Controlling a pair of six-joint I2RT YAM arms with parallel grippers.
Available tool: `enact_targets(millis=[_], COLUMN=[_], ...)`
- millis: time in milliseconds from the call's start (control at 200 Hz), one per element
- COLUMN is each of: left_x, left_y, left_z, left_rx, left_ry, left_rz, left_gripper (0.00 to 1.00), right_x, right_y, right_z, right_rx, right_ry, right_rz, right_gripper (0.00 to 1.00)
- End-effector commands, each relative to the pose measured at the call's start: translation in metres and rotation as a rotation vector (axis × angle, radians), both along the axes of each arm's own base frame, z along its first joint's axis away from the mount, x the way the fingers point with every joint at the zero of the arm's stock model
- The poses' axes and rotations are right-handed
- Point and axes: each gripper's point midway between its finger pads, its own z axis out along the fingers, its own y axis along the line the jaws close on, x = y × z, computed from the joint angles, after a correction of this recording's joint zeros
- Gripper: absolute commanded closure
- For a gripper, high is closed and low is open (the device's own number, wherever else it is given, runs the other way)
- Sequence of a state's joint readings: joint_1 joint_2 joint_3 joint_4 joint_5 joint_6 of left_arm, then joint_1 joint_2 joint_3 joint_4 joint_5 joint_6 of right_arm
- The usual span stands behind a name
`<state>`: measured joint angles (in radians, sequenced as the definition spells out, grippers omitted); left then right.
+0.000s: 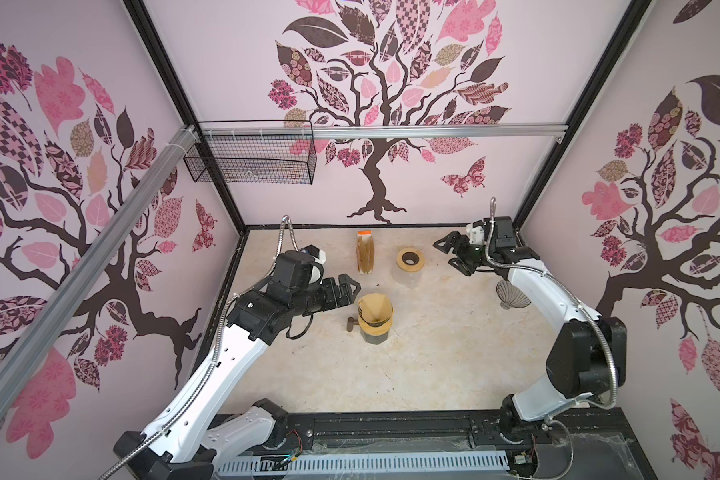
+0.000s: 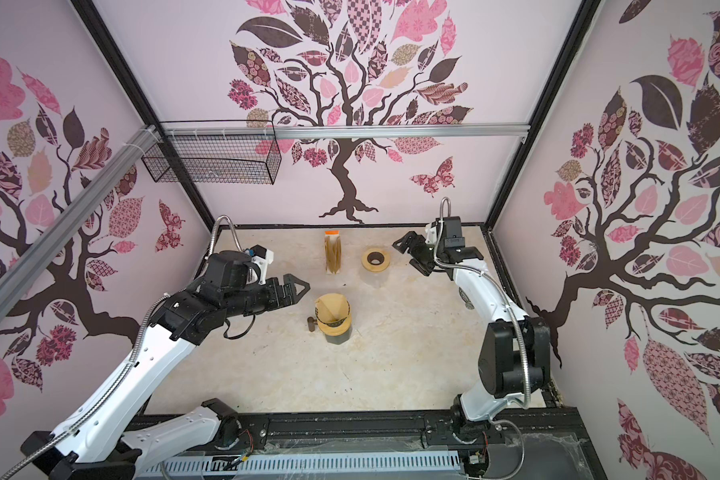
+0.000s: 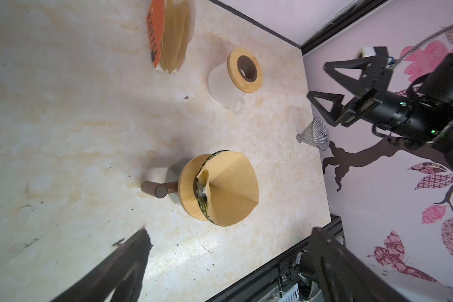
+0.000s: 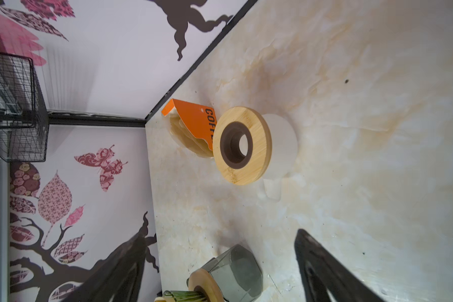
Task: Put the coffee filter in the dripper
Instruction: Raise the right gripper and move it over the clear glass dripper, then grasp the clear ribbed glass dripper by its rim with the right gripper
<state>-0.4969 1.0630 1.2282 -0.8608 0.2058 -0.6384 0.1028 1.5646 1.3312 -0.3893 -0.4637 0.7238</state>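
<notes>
A brown paper coffee filter (image 1: 375, 306) (image 2: 330, 306) (image 3: 233, 187) sits as an open cone in the green ribbed glass dripper (image 3: 204, 206) (image 4: 187, 296). The dripper rests in a wooden collar (image 1: 376, 327) on a grey glass carafe (image 4: 236, 272) mid-table. My left gripper (image 1: 350, 293) (image 2: 300, 291) (image 3: 230, 231) hovers just left of the filter, open and empty. At the back right my right gripper (image 1: 445, 252) (image 2: 404, 251) (image 4: 220, 234) is also open and empty, well away from the dripper.
A pack of spare filters with an orange label (image 1: 365, 251) stands at the back. Right of it is a frosted white vessel with a holed wooden lid (image 1: 409, 259). A clear glass funnel (image 1: 512, 293) lies under the right arm. A wire basket (image 1: 250, 158) hangs on the back wall.
</notes>
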Motion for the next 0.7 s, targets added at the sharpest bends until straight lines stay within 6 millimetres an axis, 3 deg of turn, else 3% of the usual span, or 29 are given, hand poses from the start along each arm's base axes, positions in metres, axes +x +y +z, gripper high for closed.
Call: enact_targets(millis=[0, 75, 250, 360, 695], left_x=[-0.018, -0.026, -0.039, -0.045, -0.051], left_y=[-0.007, -0.019, -0.017, -0.016, -0.022], left_z=[0.002, 0.003, 0.008, -0.002, -0.023], left_rx=[0.004, -0.037, -0.011, 0.051, 0.118], left_ry=[-0.039, -0.045, -0.044, -0.046, -0.012], left_rz=[-0.106, -0.184, -0.237, -0.259, -0.319], left_gripper=[0.02, 0.02, 0.02, 0.02, 0.02], right_x=[-0.012, -0.020, -0.051, -0.068, -0.099], right_y=[-0.034, -0.053, -0.106, -0.134, -0.181], right_z=[0.027, 0.026, 0.028, 0.018, -0.011], right_rx=[-0.176, -0.224, -0.313, -0.359, -0.441], right_ry=[-0.039, -0.013, 0.037, 0.105, 0.232], right_rz=[-0.097, -0.143, -0.282, -0.367, -0.539], right_gripper=[0.00, 0.00, 0.00, 0.00, 0.00])
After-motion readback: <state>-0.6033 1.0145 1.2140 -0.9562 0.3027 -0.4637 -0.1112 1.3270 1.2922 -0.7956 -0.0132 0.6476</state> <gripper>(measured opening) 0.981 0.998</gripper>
